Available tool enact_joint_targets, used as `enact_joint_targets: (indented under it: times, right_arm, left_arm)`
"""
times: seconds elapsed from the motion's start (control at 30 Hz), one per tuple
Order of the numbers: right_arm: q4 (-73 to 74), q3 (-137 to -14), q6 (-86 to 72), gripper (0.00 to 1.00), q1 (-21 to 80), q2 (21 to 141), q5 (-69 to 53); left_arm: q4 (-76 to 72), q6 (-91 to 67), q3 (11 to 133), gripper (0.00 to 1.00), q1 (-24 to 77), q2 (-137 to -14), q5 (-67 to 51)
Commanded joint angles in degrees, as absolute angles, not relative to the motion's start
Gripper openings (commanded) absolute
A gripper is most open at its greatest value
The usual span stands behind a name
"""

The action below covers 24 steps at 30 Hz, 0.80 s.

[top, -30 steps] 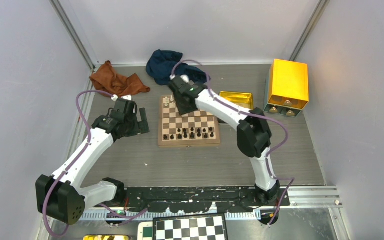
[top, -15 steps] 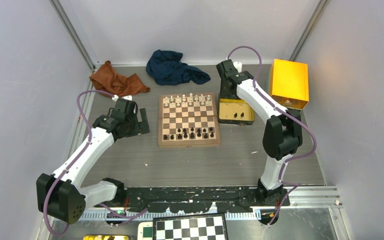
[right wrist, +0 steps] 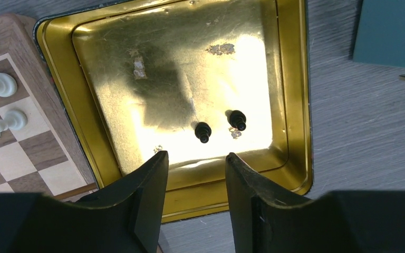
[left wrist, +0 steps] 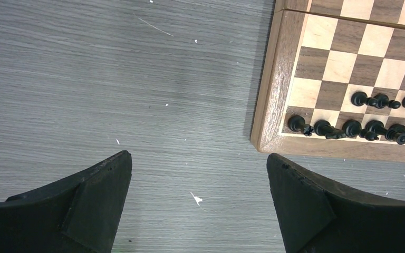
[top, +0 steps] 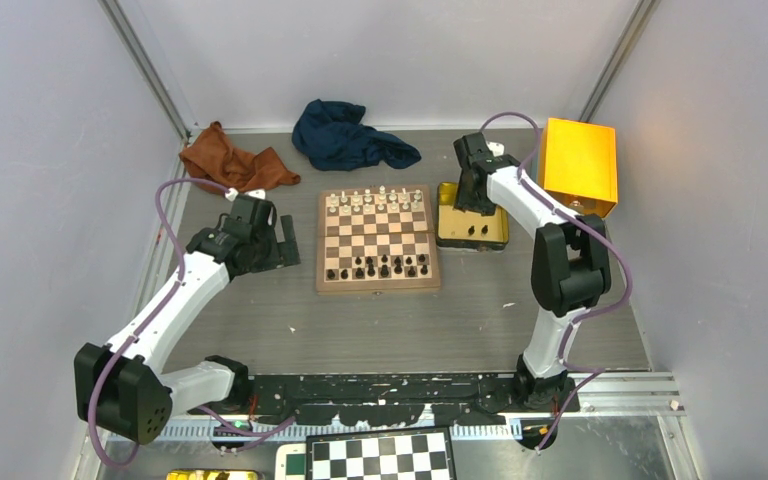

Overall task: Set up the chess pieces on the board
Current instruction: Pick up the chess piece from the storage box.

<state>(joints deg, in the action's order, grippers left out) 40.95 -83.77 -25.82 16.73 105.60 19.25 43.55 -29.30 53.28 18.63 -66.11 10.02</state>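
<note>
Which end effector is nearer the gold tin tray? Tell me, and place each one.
Right. The right end effector hovers over the gold tin tray, open above its two black pieces. The left end effector hangs over the table on the board's other side.

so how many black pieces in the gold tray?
2 tiny black chess pieces, side by side mid-floor of the shallow gold tin tray, ahead of the right gripper; its jaws may hide more.
</note>
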Motion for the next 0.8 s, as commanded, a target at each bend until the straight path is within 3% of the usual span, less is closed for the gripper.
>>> enact_joint_targets:
  times: [0.0, 0.77]
  right_arm:
    - [37.4, -83.1, -27.5, 0.50, 16.2, 106.6, 17.1]
    - [34.6, -80.0, -27.7, 0.43, 13.9, 110.0, 14.9]
  left_arm:
    - [43.1, -28.3, 55.7, 1.00, 18.3, -65.9, 10.5]
    - [43.8, -28.1, 56.4, 1.00, 18.3, -66.7, 11.2]
